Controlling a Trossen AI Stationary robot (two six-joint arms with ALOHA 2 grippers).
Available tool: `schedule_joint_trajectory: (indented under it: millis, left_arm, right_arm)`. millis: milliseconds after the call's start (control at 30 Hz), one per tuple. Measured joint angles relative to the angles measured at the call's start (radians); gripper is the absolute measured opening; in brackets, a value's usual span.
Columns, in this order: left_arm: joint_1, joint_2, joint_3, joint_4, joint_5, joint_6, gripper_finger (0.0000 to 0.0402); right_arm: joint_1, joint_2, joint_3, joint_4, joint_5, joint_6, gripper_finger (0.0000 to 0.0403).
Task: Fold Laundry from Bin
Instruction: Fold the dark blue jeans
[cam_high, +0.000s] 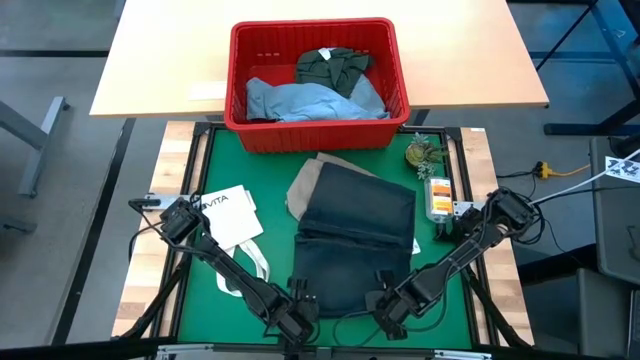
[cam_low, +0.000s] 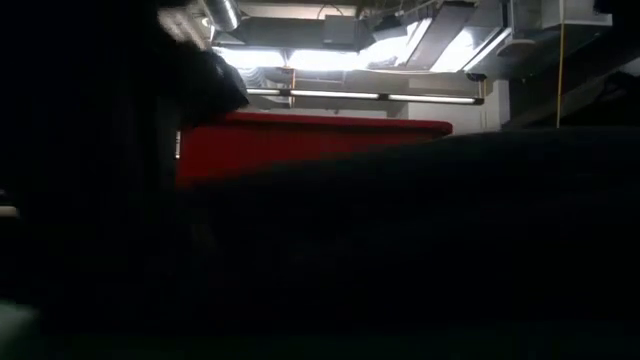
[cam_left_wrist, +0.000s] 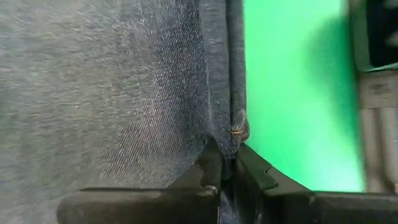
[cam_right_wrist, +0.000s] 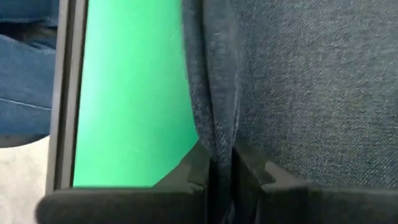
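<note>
Dark navy jeans (cam_high: 355, 240) lie folded on the green mat (cam_high: 230, 165), their far part resting on beige trousers (cam_high: 310, 185). My left gripper (cam_high: 303, 300) is shut on the jeans' near left corner and my right gripper (cam_high: 383, 298) on the near right corner. Beyond the mat stands the red bin (cam_high: 238, 80), with light blue jeans (cam_high: 300, 100) and a dark olive piece (cam_high: 335, 65) inside. In the low view dark cloth (cam_low: 420, 250) fills most of the picture, with the bin's red wall (cam_low: 310, 140) behind it. My left gripper (cam_left_wrist: 227, 163) pinches the jeans' thick seamed near edge (cam_left_wrist: 236, 134) between its two fingers, at the near left corner. The fingers come in from the left and lie along the edge. My right gripper (cam_right_wrist: 222, 158) pinches the jeans' folded near edge (cam_right_wrist: 217, 124) between its two fingers, at the near right corner. The fingers come in from the right and run along the edge; several layers show in the fold.
A white tote bag (cam_high: 228, 215) with looped straps lies on the mat to the left of the jeans. A small plant (cam_high: 420, 152) and an orange-labelled item (cam_high: 438, 197) sit at the mat's right rim. The bin stands on a wooden table (cam_high: 160, 60).
</note>
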Motion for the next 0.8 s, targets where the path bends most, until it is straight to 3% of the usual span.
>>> schedule_joint_trajectory:
  millis: [433,800]
  left_arm:
    - [-0.003,-0.182,0.002,0.021,0.066,-0.007,0.0006]
    - [0.003,-0.326,0.002,0.058,0.067,-0.022,0.001]
  right_arm:
    - [0.123,0.0,0.311,-0.335,0.096,0.001,0.0037]
    - [0.136,0.0,0.595,-0.579,0.085,0.009,0.0037]
